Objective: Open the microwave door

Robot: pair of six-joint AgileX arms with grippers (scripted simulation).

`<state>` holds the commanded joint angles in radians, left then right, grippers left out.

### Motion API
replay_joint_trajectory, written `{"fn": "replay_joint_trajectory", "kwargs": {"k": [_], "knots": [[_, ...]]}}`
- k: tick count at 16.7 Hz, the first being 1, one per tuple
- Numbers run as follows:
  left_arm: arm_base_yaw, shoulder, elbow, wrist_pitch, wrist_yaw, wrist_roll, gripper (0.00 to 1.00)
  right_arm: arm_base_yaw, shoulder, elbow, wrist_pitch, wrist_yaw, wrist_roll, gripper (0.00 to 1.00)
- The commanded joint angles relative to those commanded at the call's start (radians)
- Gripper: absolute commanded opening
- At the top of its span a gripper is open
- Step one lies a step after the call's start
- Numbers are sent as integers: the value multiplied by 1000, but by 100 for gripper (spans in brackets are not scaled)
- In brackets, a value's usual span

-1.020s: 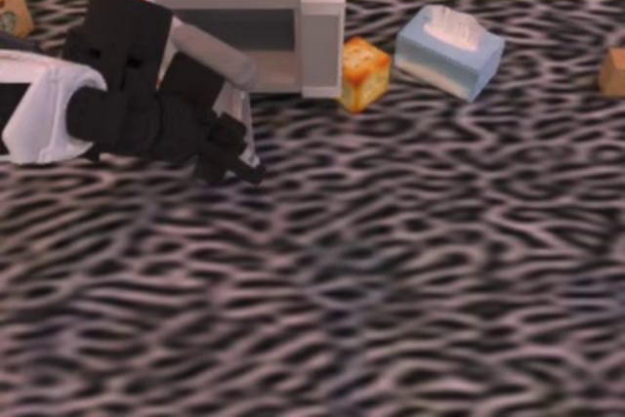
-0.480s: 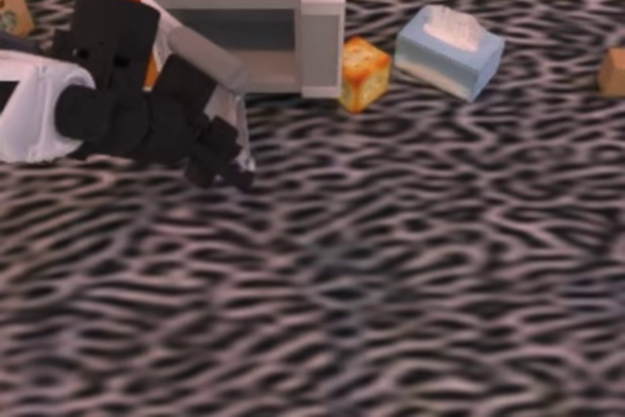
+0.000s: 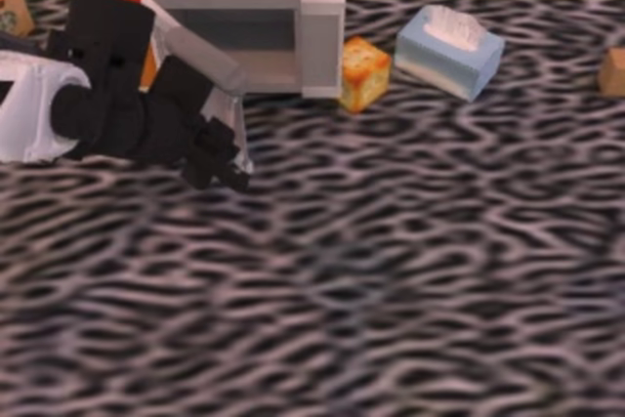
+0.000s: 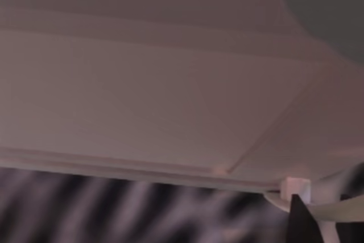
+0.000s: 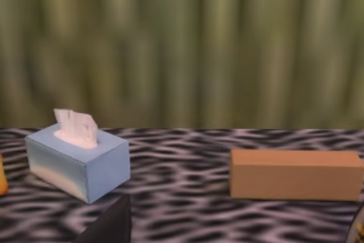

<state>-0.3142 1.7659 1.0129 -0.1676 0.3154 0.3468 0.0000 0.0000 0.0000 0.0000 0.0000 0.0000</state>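
With the microwave door (image 3: 207,85) already swung well out from the cavity, the job looks to be in its last stretch: widening the opening rather than starting it. At the far left of the table, the left arm lies low and nearly flat, its white forearm giving way to the black wrist block, reaching rightward so that the left gripper (image 3: 223,158) sits at the door's free edge, close to the tabletop. From above I cannot tell whether its fingers are pinching the edge or only set against it; the left wrist view shows mostly the pale door panel filling the frame, with a dark fingertip (image 4: 300,223) low beside the door's corner. The next move, I'd judge, calls for carrying that edge further along its arc about the hinge at the left, staying on the curve so the contact doesn't slip off.

Moving right, the microwave (image 3: 249,7) stands at the back of the table, cavity exposed. Just beside its right front sits an orange block (image 3: 364,72), then a pale blue tissue box (image 3: 449,51).

The right arm is out of the top view.
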Motion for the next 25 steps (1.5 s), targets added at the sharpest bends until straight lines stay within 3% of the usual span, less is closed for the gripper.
{"fn": "replay_joint_trajectory", "kwargs": {"k": [18, 25], "knots": [[0, 0, 0, 0, 0, 0, 0, 0, 0, 0, 0, 0, 0, 100], [21, -6, -2, -20, 42, 55, 0, 0, 0, 0, 0, 0, 0, 100]]}}
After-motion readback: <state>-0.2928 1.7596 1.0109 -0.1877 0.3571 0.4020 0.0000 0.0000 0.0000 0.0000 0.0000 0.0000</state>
